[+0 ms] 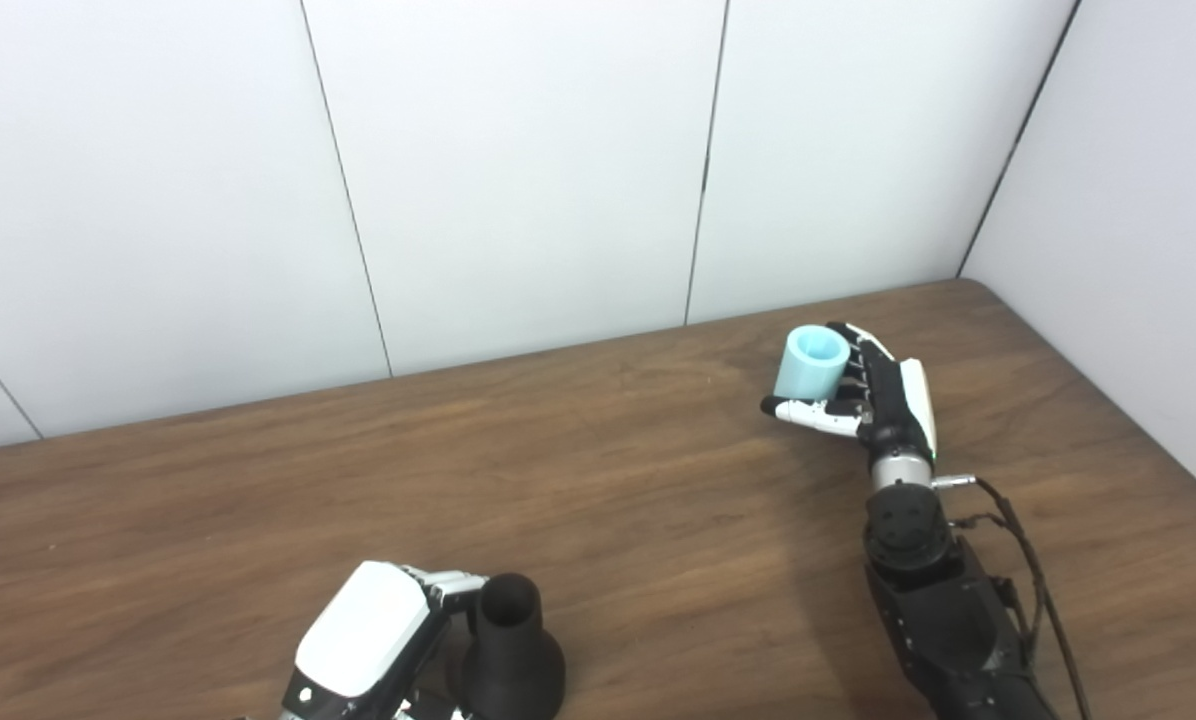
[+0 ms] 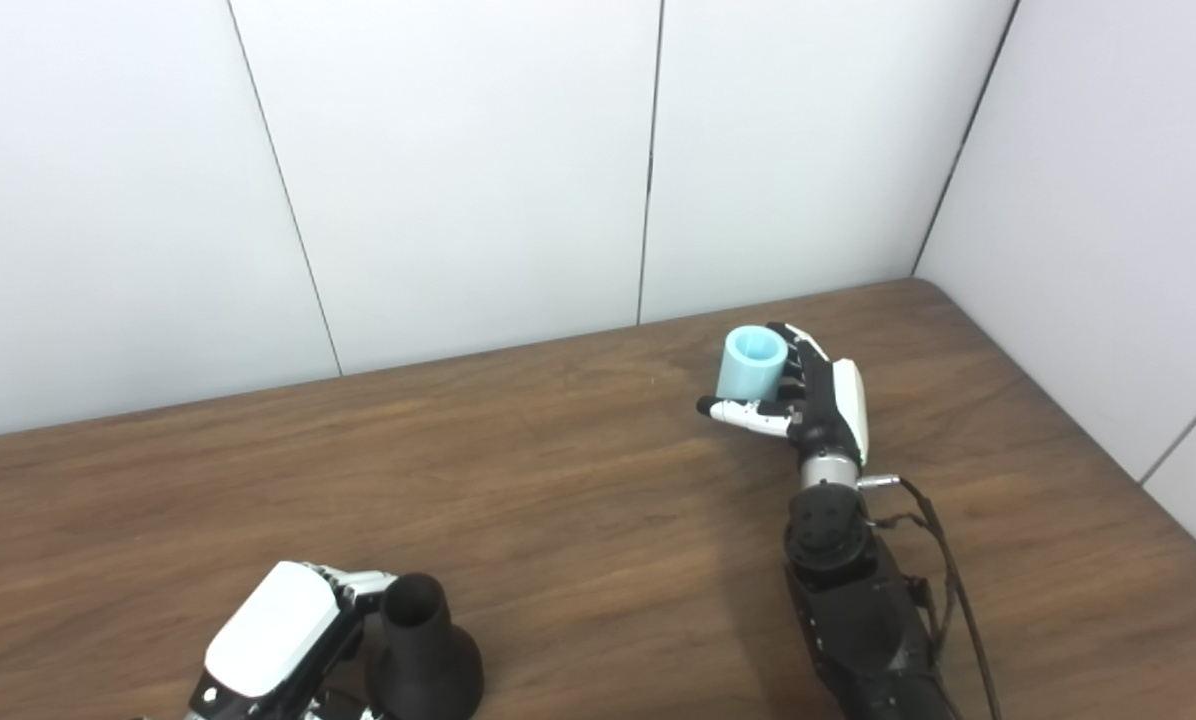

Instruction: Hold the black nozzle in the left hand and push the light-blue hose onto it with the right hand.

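Observation:
The black nozzle [image 1: 511, 655] stands upright on the table near the front edge, flared base down. My left hand [image 1: 373, 640] lies right beside it on its left, fingers [image 1: 448, 582] reaching to the narrow neck. Its thumb side is cut off by the picture's bottom edge, so the grip is unclear. The light-blue hose [image 1: 811, 365], a short open tube, stands upright at the back right. My right hand [image 1: 873, 395] is open around the hose, fingers behind it and thumb across its front near the base.
The brown wooden table [image 1: 598, 480] runs to white wall panels at the back and on the right. Its right corner lies just behind the hose. A black cable [image 1: 1028, 560] hangs along my right forearm.

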{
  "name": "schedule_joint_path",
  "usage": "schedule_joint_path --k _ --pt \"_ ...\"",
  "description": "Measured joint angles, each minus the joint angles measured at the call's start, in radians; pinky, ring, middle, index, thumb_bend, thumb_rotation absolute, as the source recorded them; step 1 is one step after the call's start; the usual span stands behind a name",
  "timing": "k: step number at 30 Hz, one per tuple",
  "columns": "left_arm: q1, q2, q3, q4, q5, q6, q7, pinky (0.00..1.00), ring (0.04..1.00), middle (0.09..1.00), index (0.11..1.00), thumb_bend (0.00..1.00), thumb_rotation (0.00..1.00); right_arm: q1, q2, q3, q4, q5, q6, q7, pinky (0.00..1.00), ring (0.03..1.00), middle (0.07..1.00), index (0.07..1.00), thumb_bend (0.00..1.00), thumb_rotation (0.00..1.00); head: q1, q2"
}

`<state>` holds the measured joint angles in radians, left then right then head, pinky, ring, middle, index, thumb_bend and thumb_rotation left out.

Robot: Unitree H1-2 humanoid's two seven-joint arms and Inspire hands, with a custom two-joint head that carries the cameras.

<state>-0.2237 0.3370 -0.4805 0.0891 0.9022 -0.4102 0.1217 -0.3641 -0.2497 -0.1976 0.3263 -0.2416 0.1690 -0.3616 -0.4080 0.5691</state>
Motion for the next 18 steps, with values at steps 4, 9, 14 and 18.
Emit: schedule_joint_path --k 4,9,14,18 --pt "0.000 0.000 0.000 -0.001 0.001 0.000 -0.001 0.14 0.172 0.471 0.481 0.53 0.00 -0.020 0.012 -0.018 0.041 0.006 -0.032 -0.046 0.58 0.649 0.653 0.677 0.89 0.05 0.000 0.002" --pt "0.001 0.000 0.000 -0.003 0.000 0.000 -0.003 0.14 0.170 0.471 0.481 0.53 0.00 -0.037 0.039 -0.043 0.089 0.007 -0.097 -0.133 0.47 0.538 0.519 0.503 0.56 0.05 0.000 0.002" --pt "0.001 0.000 0.000 -0.003 0.000 0.000 -0.004 0.14 0.169 0.471 0.481 0.53 0.00 -0.037 0.041 -0.044 0.105 -0.001 -0.146 -0.185 0.42 0.471 0.496 0.474 0.52 0.00 -0.002 0.000" --pt "0.001 0.000 0.000 -0.003 0.001 0.000 -0.004 0.14 0.171 0.471 0.481 0.53 0.00 -0.037 0.041 -0.048 0.106 -0.001 -0.164 -0.202 0.41 0.452 0.487 0.479 0.52 0.00 -0.002 0.000"
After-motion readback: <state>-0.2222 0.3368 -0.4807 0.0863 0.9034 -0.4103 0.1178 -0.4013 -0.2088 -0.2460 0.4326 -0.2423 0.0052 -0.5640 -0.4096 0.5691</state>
